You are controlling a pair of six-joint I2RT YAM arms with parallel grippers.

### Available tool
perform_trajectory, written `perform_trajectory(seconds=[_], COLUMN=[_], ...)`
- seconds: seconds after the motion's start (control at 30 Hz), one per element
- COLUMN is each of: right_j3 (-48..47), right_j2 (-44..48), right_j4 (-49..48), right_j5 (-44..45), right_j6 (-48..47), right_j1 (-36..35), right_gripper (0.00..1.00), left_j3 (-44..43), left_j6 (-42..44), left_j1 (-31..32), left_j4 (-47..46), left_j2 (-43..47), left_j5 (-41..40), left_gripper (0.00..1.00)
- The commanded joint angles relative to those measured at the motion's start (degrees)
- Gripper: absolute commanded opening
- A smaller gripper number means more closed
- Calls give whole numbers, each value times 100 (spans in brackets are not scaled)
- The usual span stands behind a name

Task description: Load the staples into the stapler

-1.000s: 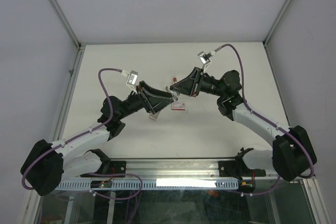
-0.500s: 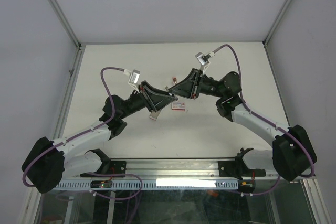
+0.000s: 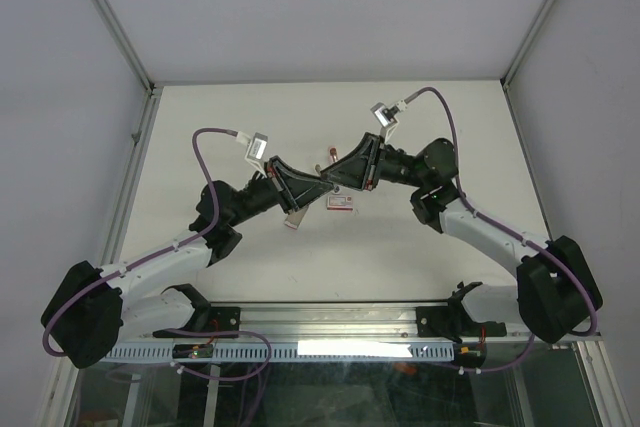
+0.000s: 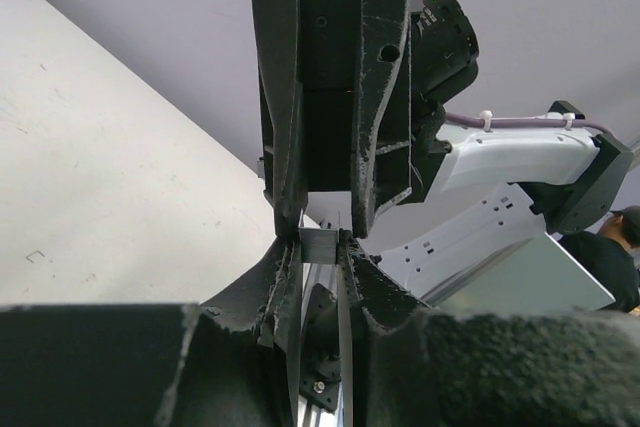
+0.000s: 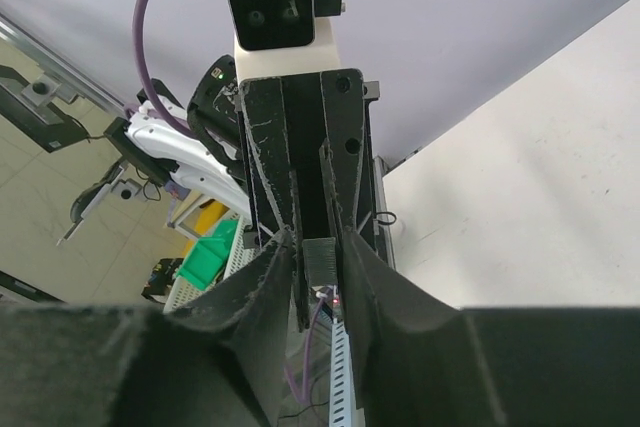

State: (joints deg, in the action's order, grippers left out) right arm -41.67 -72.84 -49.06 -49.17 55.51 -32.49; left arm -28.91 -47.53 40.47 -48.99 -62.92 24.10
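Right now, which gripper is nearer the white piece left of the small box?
Left. The left gripper hangs almost over the white piece; the right gripper is farther off, back and right.

Staples [image 4: 322,244]: small silvery-grey strip with ribbed face, level in mid-air above the surface [image 4: 100,167], pinched between tips of left end effector [image 4: 320,253], right end effector [image 5: 320,247] opening around it.

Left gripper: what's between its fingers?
The staples, a small grey strip, pinched in the left gripper; the right gripper is letting go of them. Their lower part is hidden between the fingers.
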Motion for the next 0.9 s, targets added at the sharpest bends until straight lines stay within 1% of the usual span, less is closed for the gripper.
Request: perform_trajectory(seconds=[0.0, 0.13, 0.2, 0.3, 0.37, 0.4, 0.43, 0.47, 0.57, 0.7, 0.83, 0.87], right_j3=[42, 97, 89, 82, 47, 10, -48, -129, -240, -145, 23, 49], right_j2=[79, 211, 355, 700, 1003, 1180, 1331, 1474, 1777, 1985, 2100, 2126], right_j4=[-193, 17, 407, 1177, 1990, 2440, 2934, 3392, 4427, 4835, 4902, 4918], right_j5=[38, 139, 276, 307, 307, 394, 1729, 2203, 3109, 3460, 3564, 3589], right_j6=[-147, -335, -498, -594, -594, -779, -1837, -2204, -2698, -2825, -2851, -2872], right_j1=[-22, 86, 200, 536, 721, 763, 770, 770, 769, 766, 769, 770], right_gripper=[36, 55, 61, 61, 61, 63, 66, 68, 68, 69, 69, 69], left_j3=[-202, -189, -166, -180, -208, -224, -236, -216, -264, -682, -1142, -1243], left_j6=[53, 176, 222, 288, 320, 289, 175, 38, -371, -521, -485, -448], left_j1=[37, 48, 49, 120, 272, 350, 433, 517, 848, 1355, 1561, 1594], left_j4=[-46, 405, 701, 1362, 1968, 2344, 2723, 2996, 3672, 4216, 4651, 4779], left_j2=[122, 193, 253, 288, 254, 204, 130, 27, -449, -1239, -1846, -2138], left_j5=[-202, -263, -299, -428, -677, -864, -1137, -1407, -2005, -2666, -2970, -3039], left_gripper=[10, 8, 7, 5, 5, 4, 5, 5, 6, 7, 7, 7])
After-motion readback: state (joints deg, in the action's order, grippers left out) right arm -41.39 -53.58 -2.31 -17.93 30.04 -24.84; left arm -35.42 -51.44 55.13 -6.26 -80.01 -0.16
